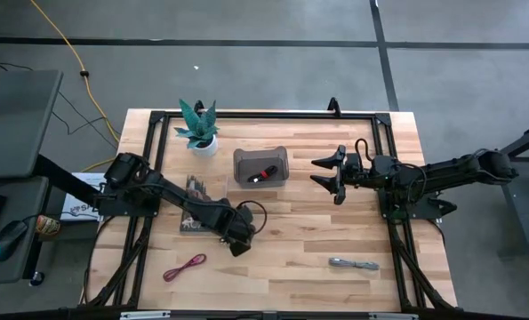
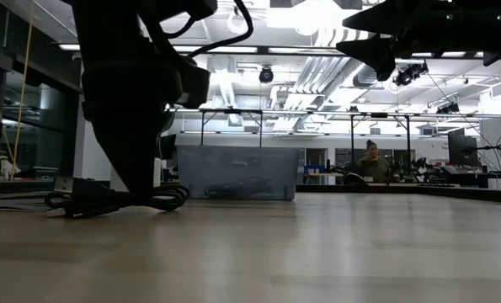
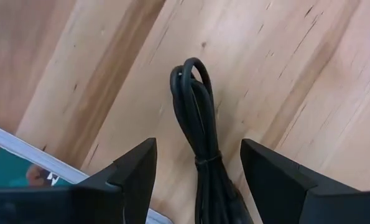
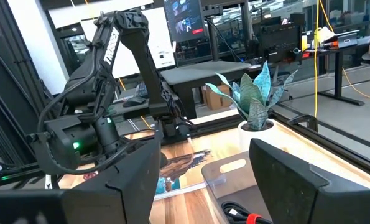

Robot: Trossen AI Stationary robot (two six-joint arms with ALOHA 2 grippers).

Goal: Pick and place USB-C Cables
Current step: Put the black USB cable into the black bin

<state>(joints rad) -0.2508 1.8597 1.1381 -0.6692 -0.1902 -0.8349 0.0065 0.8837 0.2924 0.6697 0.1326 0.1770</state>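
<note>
The left gripper (image 3: 197,180) stands part open, straddling the black cable (image 3: 200,143) on the table (image 1: 335,240), left of centre. If the fingers (image 3: 125,180) close off-centre, a loop may slip free. The right gripper (image 1: 331,173) waits open beside the bin (image 1: 260,156), empty.

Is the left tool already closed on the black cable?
No, in the left wrist view the left tool stands open, with the black cable lying on the table between its fingers.
</note>
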